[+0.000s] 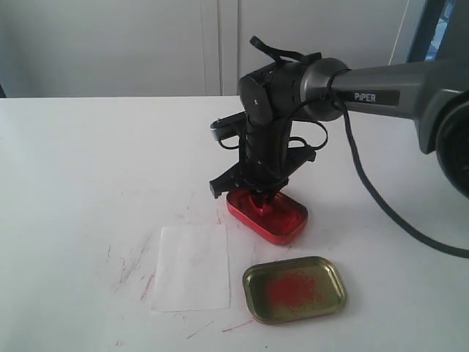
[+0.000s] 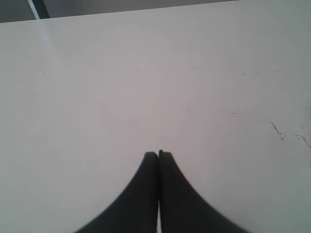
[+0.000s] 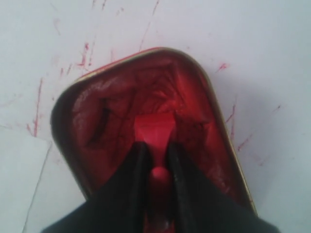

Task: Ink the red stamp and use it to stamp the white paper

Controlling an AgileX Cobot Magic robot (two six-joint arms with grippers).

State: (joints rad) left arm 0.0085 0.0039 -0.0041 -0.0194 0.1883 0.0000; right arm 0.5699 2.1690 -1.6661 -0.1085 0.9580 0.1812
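Clearly the red stamp (image 3: 154, 127) is down in the open red ink tin (image 1: 282, 233), which sits on the white tabletop (image 1: 88, 169) a little right of centre. The right end effector (image 3: 156, 148) is clamped narrowly on it, one finger on each side of the slim handle. The wider flat base shows beyond the fingertips, against the red paste (image 3: 102, 121).

The stamp looks like a small solid plastic block, so it should be light and stiff and take a firm pinch without harm. Its smooth sides may be slippery, the more so if paste has crept onto them. The narrow handle is the place to hold it, as it is held here, which leaves the base free to take ink and meet the paper. The paste looks thick and tacky, so it may drag on the base when the stamp is lifted.

The stamp's long axis runs from handle to base, in line with the fingers, close to upright with a slight lean. The printing face points down into the tin. Whether it lies flat on the paste cannot be told.

The white paper (image 1: 192, 268) lies flat just to the near left of the tin. The gold lid (image 1: 333, 275), smeared red inside, rests to the near right.

The left end effector (image 2: 158, 154) has its jaws pressed together with nothing between them, above bare tabletop.
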